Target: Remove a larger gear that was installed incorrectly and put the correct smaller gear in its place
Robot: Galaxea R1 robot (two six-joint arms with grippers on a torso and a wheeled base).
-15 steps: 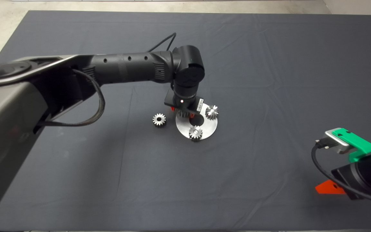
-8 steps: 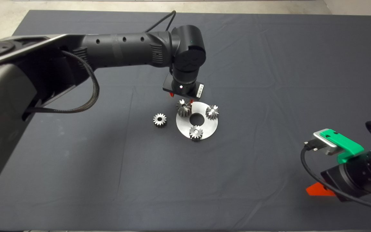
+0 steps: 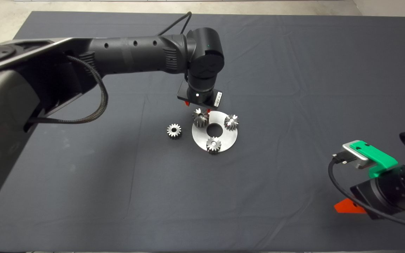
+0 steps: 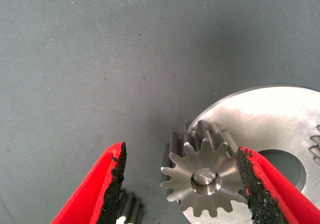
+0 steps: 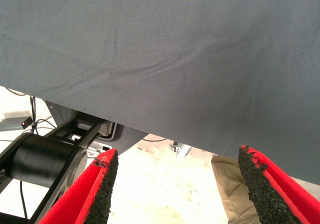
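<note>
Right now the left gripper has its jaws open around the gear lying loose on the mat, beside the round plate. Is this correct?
Not quite. In the left wrist view the open left gripper brackets the larger gear seated on the round plate, not the loose smaller gear on the mat.

Round silver plate (image 3: 227,141) with three gears lies on dark mat (image 3: 294,88).

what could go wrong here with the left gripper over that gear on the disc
1. The left gripper is open and off-centre: one pad sits at the larger gear, the other is well clear. Closing may push the gear sideways instead of clamping it.
2. The gear sits on a pin at the edge of the metal disc; a tilted pull might jam it or drag the disc across the mat.
3. The spare smaller gear lies close by and could get knocked.
</note>
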